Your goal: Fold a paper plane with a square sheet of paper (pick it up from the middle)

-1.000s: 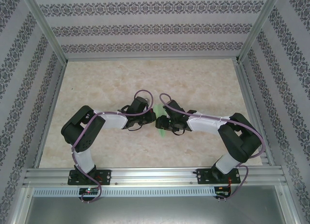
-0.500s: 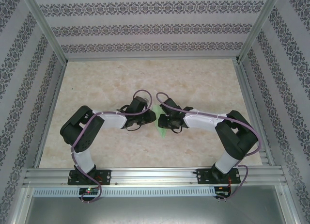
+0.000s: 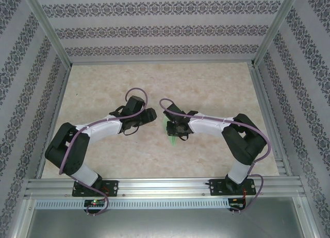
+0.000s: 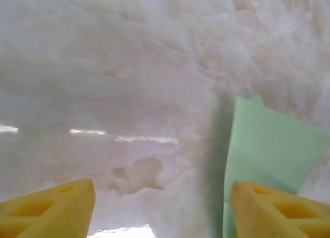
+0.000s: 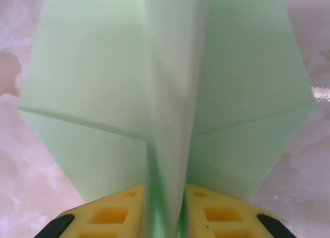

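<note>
The square sheet of paper is folded into a pale green paper plane (image 3: 171,136) lying on the marble table between the two arms. My right gripper (image 5: 165,215) is part open around its raised centre fold, and the yellow pads (image 5: 116,213) stand on both sides of the ridge. The wings (image 5: 93,73) spread flat to either side of the ridge. My left gripper (image 4: 162,207) stands open just left of the paper, with nothing between its yellow fingertips (image 4: 62,202). One green wing edge (image 4: 268,145) lies by its right fingertip. From above, the left gripper (image 3: 152,114) sits apart from the plane.
The beige marble tabletop (image 3: 216,88) is bounded by an aluminium frame (image 3: 154,186) at the near edge and patterned walls on the other three sides. Both arm bases are bolted to the near rail.
My left gripper opened and drew back to the left, off the paper, and its elbow swung outward. My right gripper closed partway around the plane's centre fold.
</note>
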